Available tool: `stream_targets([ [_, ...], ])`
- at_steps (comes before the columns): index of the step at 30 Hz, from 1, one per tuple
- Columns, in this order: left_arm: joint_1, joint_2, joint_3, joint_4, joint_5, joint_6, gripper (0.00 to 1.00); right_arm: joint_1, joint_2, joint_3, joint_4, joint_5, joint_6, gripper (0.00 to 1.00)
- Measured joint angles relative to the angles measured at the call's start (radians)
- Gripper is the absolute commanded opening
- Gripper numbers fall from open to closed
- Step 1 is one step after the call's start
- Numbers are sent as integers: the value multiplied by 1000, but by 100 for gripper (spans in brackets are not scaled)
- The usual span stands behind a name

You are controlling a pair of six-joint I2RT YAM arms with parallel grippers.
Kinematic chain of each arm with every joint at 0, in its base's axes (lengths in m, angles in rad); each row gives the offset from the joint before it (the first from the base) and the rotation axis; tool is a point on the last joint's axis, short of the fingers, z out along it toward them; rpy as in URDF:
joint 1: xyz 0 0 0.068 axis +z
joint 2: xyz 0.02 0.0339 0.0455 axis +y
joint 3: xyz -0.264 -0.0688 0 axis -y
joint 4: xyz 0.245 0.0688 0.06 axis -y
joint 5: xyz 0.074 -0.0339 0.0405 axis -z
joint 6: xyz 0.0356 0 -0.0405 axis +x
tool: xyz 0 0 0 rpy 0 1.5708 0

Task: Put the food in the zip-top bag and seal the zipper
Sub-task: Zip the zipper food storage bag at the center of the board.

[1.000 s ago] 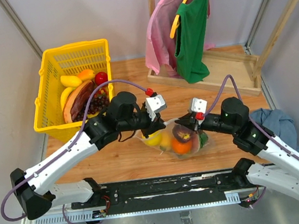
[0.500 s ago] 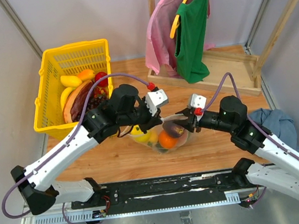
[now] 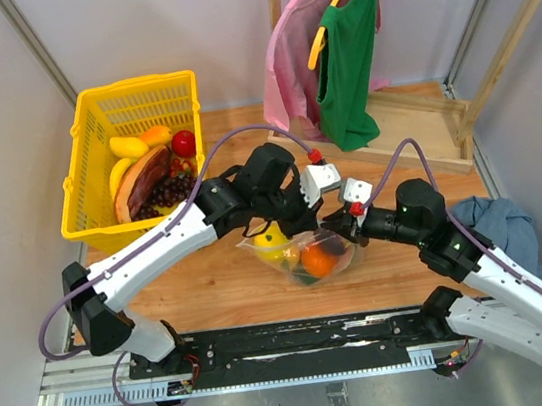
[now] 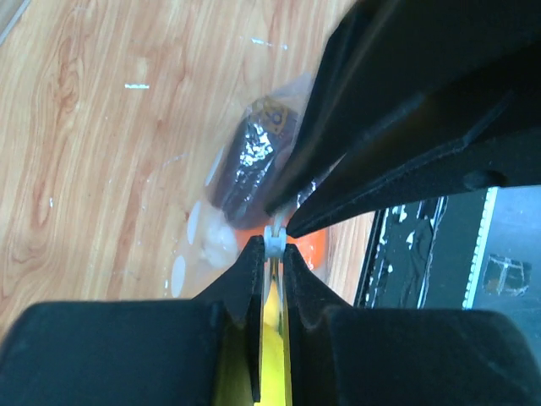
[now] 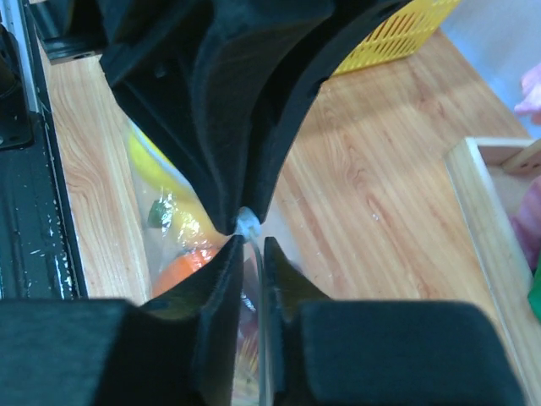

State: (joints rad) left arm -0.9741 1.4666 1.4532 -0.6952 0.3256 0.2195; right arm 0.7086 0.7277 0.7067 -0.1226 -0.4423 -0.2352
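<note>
At ten o'clock from the bag, a yellow basket (image 3: 133, 84) holds more toy fruit on the wooden counter (image 3: 213, 292). At centre, the left gripper (image 4: 272, 254) has its fingers (image 4: 241, 292) pressed together on the zipper (image 4: 275, 238), apparently to pin the whitish strip and hold the mouth up. Below it hangs the zip-top bag (image 3: 295, 268), its belly seemingly resting on the counter, with a lemon (image 3: 272, 245), an orange (image 3: 316, 260) and a dark purple piece (image 4: 249, 161) inside. At the bag's two o'clock, the right gripper (image 5: 254, 245) meets the left one tip to tip. Its fingers (image 5: 221, 279) are narrow with the strip between them; whether they bite or merely straddle it cannot be told. The pairing suggests a sealing run along the zipper.
</note>
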Motion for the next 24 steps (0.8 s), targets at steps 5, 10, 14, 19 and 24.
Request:
stream_targets([
  [5,-6,45,38,9,12,-15,11,-2,-72,-48,-26,68,27,1],
  [10,-17,34,20,68,24,-38,33,-2,-138,-77,-25,119,51,1],
  [14,-18,-35,-41,95,-10,-77,47,-2,-145,-89,-52,164,56,1],
  [19,-17,-190,-143,97,-134,-134,55,-2,-169,-103,-64,185,56,1],
  [24,5,-298,-210,92,-224,-183,56,-2,-194,-110,-62,185,56,1],
])
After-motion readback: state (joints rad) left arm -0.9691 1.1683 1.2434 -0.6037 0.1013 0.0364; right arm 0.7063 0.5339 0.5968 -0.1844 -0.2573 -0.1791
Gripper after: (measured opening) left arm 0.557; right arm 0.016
